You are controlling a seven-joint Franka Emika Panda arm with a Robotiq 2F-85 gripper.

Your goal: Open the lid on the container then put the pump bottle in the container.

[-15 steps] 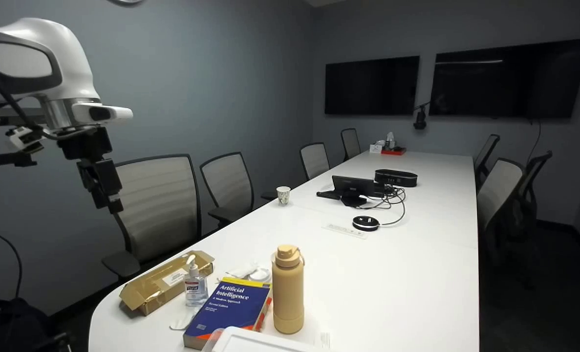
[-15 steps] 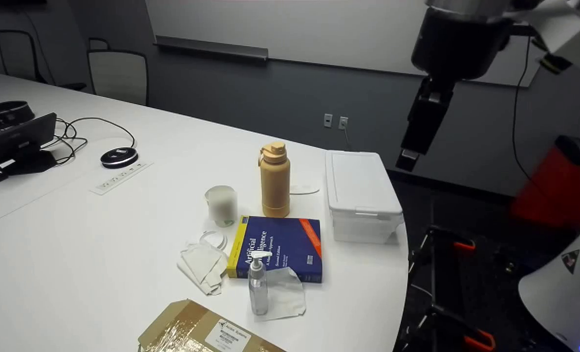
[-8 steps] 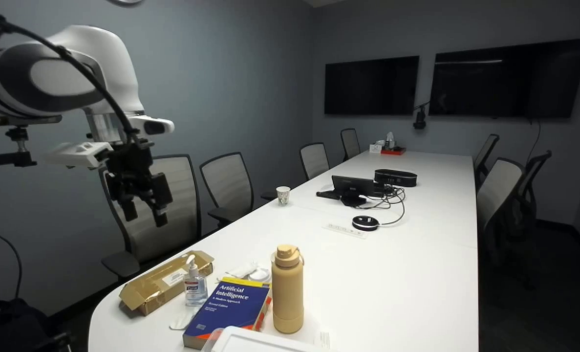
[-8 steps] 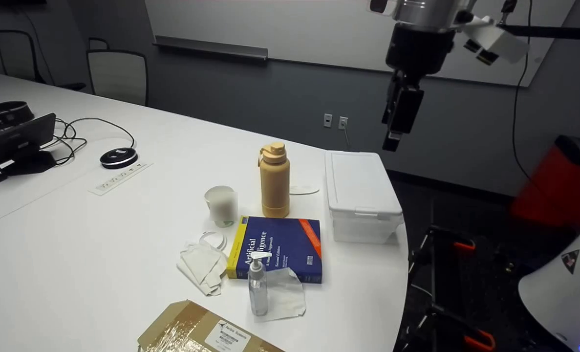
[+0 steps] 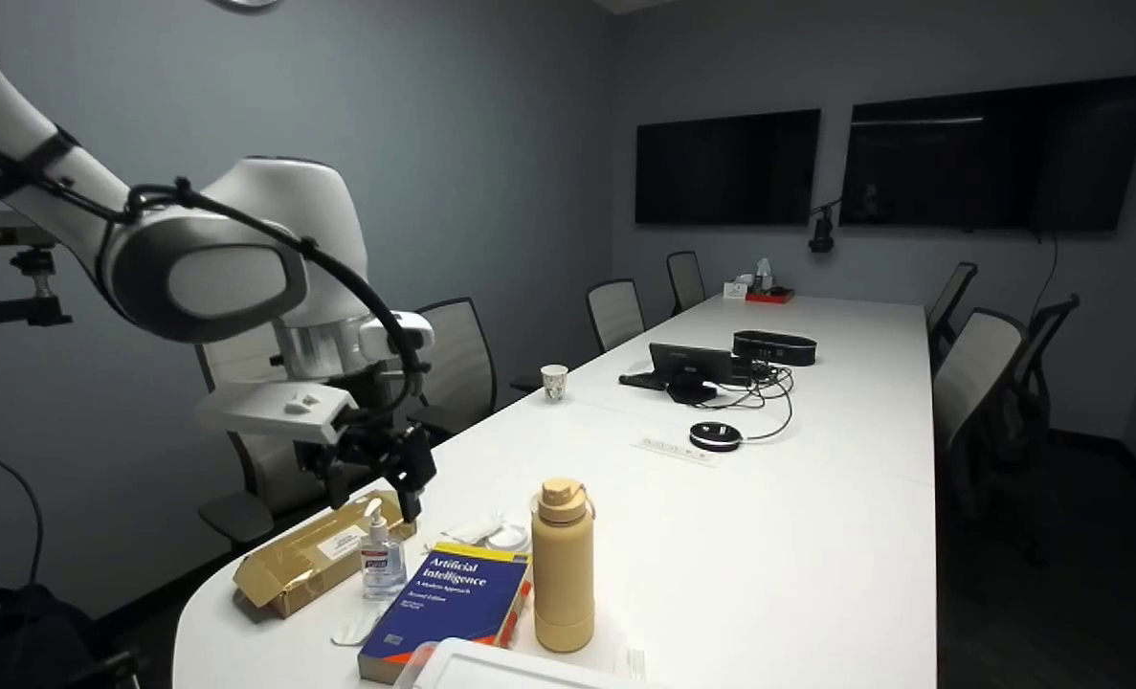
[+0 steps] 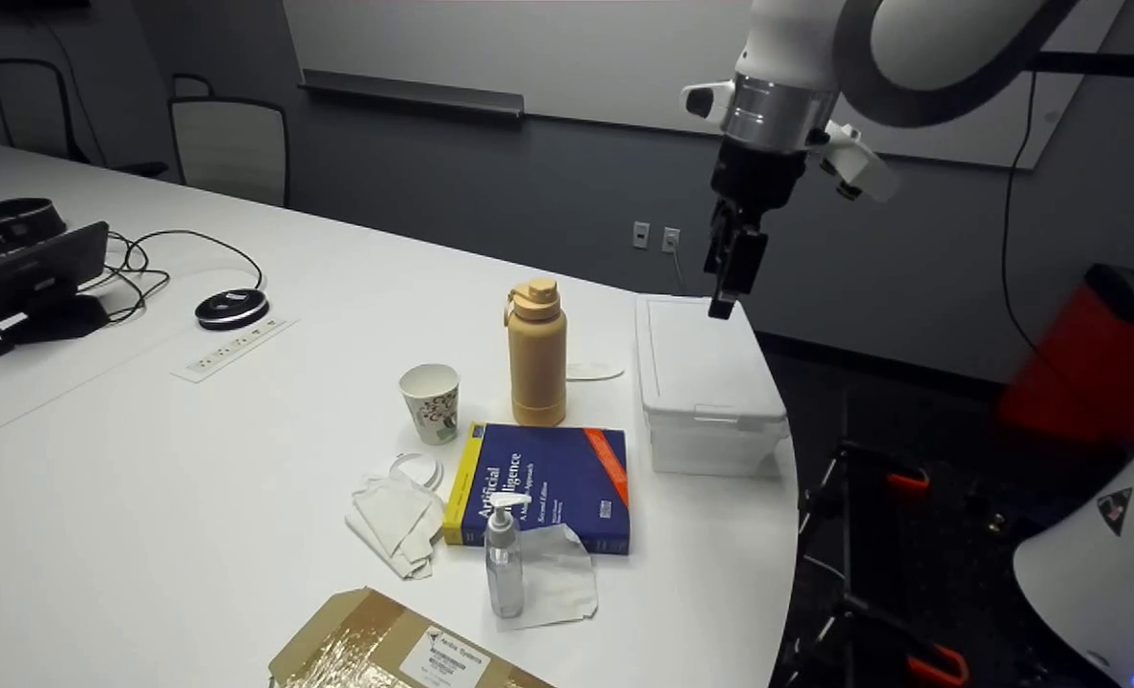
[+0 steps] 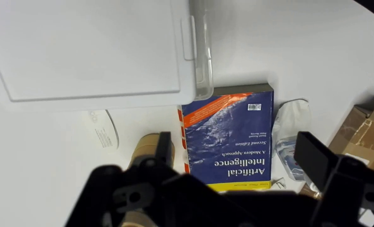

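Exterior views show the pump bottle point(image 6: 538, 361), long axis vertical, cap point(image 6: 536, 296) up.

Patterned cup point(image 6: 431, 403) near a blue book point(image 6: 562, 478).

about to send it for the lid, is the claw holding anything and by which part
Nothing is held. The claw is open, its fingers apart; the book between them in the wrist view lies on the table.
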